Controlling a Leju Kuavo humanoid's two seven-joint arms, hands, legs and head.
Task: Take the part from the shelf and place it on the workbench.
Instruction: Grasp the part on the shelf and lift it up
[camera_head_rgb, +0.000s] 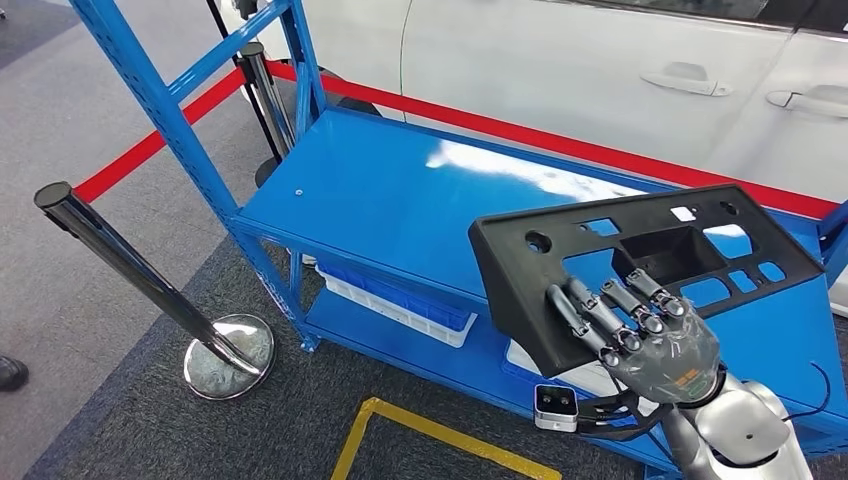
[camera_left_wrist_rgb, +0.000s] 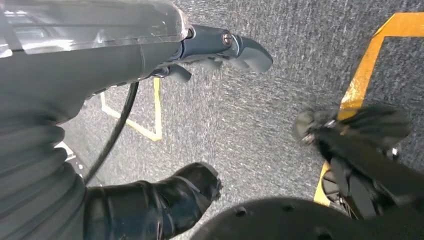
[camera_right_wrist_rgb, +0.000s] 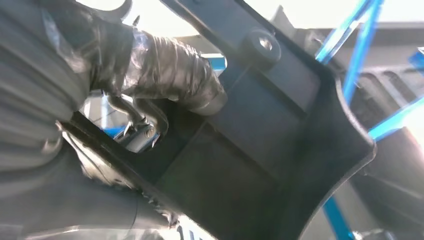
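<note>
A white car (camera_head_rgb: 600, 70) stands at the back, its door handles facing the room. In front of it a red barrier tape (camera_head_rgb: 560, 145) runs to a chrome stanchion post (camera_head_rgb: 130, 270) with a round shiny base on the grey carpet (camera_head_rgb: 130, 420). A yellow floor marking (camera_head_rgb: 420, 430) lies on the carpet nearby. A white bin (camera_head_rgb: 400, 310) sits on the lower blue level, and a dark shoe (camera_head_rgb: 12, 372) shows at the far left edge

Part (camera_head_rgb: 650, 260) above shelf (camera_head_rgb: 400, 190); car (camera_head_rgb: 560, 60) behind
</note>
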